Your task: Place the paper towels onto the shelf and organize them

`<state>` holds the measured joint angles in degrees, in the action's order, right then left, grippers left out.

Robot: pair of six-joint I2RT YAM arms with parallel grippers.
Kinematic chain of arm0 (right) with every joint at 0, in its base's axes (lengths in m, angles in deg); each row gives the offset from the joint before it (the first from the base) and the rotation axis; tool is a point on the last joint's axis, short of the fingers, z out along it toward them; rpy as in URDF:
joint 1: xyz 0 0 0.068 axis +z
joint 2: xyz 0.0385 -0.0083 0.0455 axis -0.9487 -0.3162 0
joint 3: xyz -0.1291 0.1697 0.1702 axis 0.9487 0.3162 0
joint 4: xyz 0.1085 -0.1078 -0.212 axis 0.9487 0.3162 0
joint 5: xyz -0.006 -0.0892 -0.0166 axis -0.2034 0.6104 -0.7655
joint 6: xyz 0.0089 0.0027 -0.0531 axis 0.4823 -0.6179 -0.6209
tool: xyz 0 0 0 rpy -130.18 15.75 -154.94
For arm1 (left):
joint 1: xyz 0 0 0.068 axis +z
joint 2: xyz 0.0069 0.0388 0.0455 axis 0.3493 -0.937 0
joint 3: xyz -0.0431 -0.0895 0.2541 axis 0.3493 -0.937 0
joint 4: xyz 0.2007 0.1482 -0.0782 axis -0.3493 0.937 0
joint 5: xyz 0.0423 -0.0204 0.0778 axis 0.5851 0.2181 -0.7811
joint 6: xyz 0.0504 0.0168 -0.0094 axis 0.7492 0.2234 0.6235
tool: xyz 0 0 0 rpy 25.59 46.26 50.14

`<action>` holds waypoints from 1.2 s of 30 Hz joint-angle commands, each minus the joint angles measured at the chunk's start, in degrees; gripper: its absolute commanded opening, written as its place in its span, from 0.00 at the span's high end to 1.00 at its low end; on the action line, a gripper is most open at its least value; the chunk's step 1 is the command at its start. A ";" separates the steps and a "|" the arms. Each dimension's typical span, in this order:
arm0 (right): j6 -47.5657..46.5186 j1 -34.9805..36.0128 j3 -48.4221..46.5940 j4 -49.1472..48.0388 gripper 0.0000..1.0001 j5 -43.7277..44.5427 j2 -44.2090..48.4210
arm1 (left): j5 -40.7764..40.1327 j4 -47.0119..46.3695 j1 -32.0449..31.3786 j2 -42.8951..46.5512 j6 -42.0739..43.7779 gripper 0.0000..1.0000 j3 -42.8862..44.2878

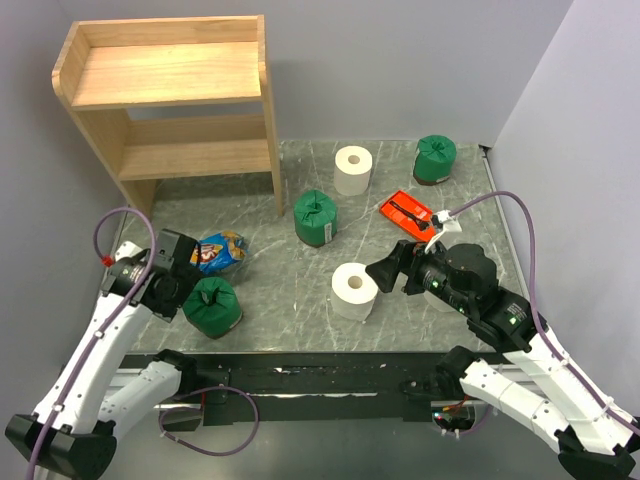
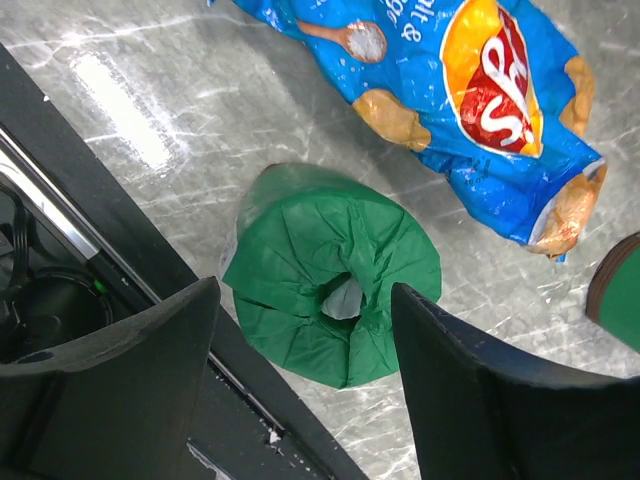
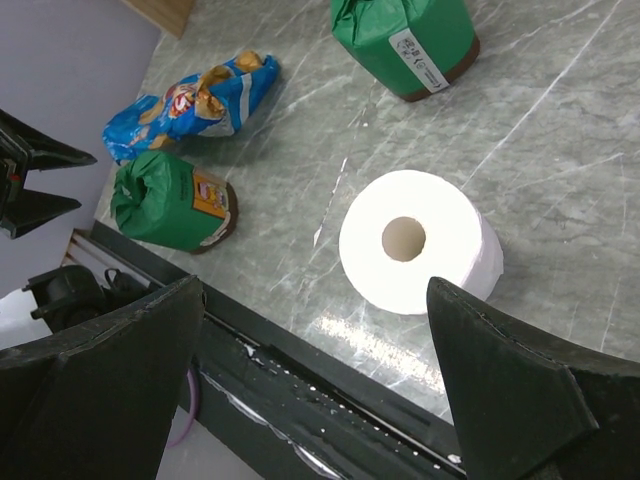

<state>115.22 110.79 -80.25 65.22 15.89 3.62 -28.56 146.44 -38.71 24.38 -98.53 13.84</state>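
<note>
L end effector (image 2: pixel 305 290), fingers apart, hung right over the green roll (image 2: pixel 330 250), which stood tube-up on the counter (image 1: pixel 275 285). R end effector (image 3: pixel 315 285), apart too, was by a white roll (image 3: pixel 450 255).

Bright, even light comes from above. The grey worktop (image 1: pixel 420 290) is shiny. In the left wrist view, white glare streaks lie up and to the left of the green roll (image 2: pixel 335 290). A soft, pale shadow sits just beside that roll. The top view is sharp. The dark fingers (image 2: pixel 110 390) just below the roll look huge and a bit blurry.
</note>
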 commanded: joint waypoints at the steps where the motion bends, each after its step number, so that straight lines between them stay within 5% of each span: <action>1: -0.80 -0.29 0.36 -2.22 0.01 -0.34 0.92 | -2.30 2.15 -0.02 1.09 -2.73 0.25 -0.28; 36: 0.08 -0.20 -1.30 -0.73 0.01 -0.78 -0.22 | 5.34 -5.23 -0.02 8.47 -0.54 0.23 -10.47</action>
<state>115.38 110.79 -79.37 64.63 14.30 4.56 -25.79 144.54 -38.71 32.86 -99.76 5.66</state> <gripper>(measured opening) 0.991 0.779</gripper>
